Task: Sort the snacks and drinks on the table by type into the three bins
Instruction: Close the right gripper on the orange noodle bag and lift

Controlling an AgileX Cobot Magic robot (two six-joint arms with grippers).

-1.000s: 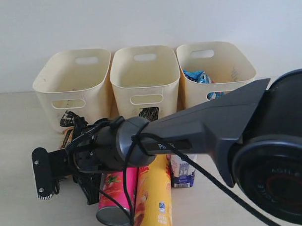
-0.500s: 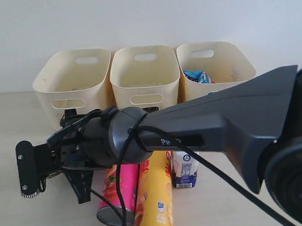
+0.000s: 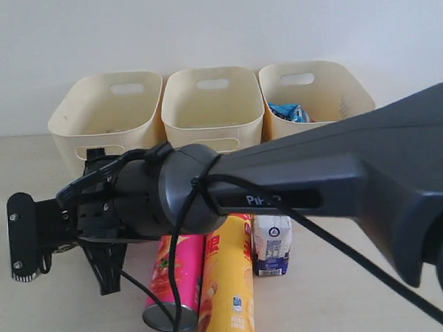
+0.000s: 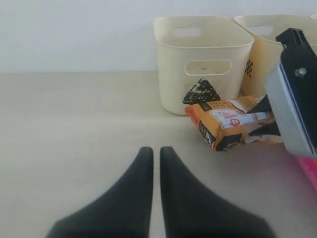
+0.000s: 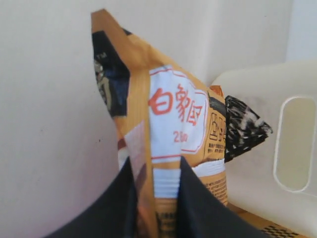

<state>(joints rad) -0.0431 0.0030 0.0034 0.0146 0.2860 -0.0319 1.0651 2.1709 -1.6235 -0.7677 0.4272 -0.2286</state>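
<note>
Right now the right arm [image 3: 302,185] is stretching across the front of the table, filling most of the exterior view. Behind it, three cream bins are standing in a row: the left bin [image 3: 107,115], the middle bin [image 3: 214,108] and the right bin [image 3: 317,97]. A blue bag [image 3: 291,112] is already lying inside the right one. A yellow tube [image 3: 227,282] and a pink tube [image 3: 174,277] are lying side by side in front, with a small carton [image 3: 271,241] standing just beside the yellow one.

The step in hand appears to be picking up the orange bag [image 5: 173,114]. It is sitting just in front of the left bin, its black triangular end toward that bin. The right gripper [image 5: 155,164] is clamping its jaws on the bag's edge. The left gripper [image 4: 156,150] is idling over bare table, jaws together and holding nothing.

Next, the bag probably needs lifting above the rims and carrying to the left bin.
</note>
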